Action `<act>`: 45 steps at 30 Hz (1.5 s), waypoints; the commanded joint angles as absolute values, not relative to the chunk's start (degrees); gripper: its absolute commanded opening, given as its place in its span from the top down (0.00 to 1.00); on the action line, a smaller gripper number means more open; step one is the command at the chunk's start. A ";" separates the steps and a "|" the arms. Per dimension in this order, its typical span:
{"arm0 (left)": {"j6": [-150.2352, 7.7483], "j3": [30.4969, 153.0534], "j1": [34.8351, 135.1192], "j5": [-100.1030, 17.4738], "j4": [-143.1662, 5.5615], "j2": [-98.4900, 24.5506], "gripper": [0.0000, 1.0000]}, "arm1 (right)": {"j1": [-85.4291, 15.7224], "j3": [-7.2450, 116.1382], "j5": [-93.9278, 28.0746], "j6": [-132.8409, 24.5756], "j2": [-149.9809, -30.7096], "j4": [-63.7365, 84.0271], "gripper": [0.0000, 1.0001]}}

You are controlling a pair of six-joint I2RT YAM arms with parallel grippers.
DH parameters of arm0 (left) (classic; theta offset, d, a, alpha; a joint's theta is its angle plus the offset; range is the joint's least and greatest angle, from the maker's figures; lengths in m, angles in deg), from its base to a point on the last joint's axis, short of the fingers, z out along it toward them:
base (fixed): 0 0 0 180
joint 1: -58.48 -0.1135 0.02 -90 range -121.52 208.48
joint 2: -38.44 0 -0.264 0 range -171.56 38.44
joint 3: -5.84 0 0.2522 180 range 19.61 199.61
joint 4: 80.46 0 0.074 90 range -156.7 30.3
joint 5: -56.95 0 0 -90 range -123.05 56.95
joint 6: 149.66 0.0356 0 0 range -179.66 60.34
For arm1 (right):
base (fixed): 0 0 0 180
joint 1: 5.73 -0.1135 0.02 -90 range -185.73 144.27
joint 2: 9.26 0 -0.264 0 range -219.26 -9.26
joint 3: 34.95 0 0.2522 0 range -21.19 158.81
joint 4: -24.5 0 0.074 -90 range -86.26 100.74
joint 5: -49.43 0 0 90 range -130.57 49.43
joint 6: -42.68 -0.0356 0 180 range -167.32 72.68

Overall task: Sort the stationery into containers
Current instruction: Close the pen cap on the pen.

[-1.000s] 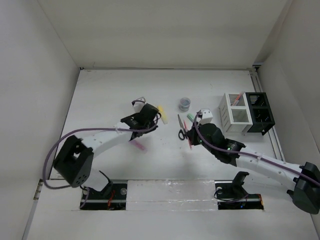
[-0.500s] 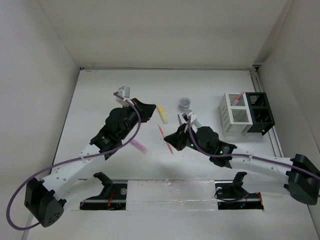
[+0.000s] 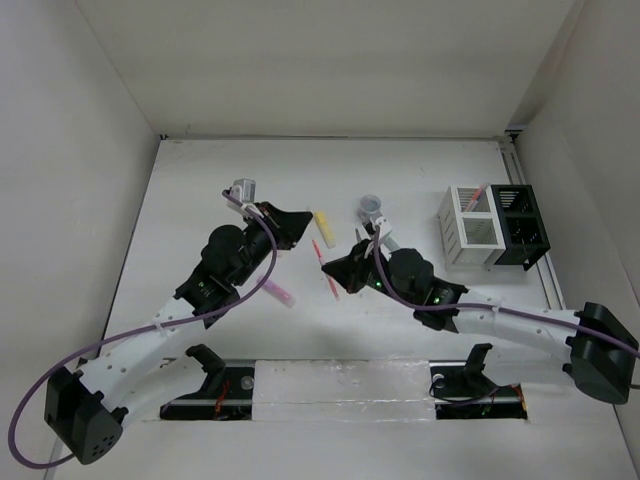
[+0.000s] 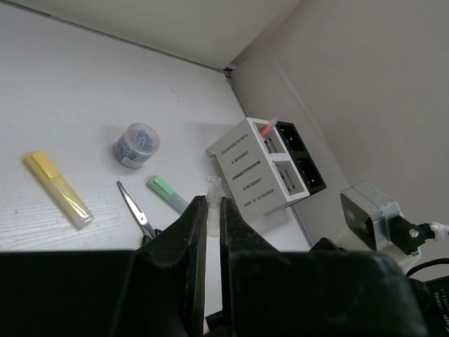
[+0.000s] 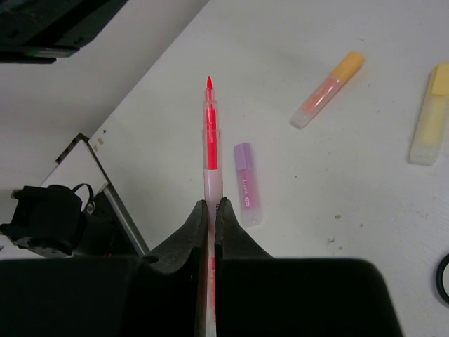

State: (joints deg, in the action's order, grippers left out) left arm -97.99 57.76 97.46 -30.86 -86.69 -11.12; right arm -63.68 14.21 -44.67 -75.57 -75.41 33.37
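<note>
Now red pen (image 5: 209, 137) sits crosswise in R tool (image 5: 211, 205), tip outward.

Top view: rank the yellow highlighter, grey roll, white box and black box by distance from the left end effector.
1. yellow highlighter, just right of the left end effector
2. grey roll, farther right
3. white box, right side
4. black box, rightmost

scissors (image 4: 133, 208): handles hidden behind left hand (image 4: 210, 203) | red pen (image 5: 210, 130): tail in view past right fingertips (image 5: 211, 205)
</note>
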 commanded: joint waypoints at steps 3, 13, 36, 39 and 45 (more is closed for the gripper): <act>-97.02 56.96 97.33 -31.38 -90.34 -10.86 1.00 | -64.26 17.22 -47.24 -74.48 -73.08 36.14 1.00; -96.49 57.49 97.33 -33.05 -90.87 -11.92 1.00 | -64.26 19.41 -49.01 -73.95 -73.07 35.00 1.00; -96.49 56.96 97.33 -34.72 -92.45 -12.45 1.00 | -63.73 22.23 -50.59 -74.04 -73.69 35.25 1.00; -96.49 56.43 97.33 -35.33 -93.07 -12.97 1.00 | -63.73 22.85 -49.36 -75.35 -74.22 36.92 1.00; -97.02 55.90 97.33 -35.34 -94.12 -12.98 1.00 | -63.73 22.85 -49.36 -77.02 -74.22 41.76 1.00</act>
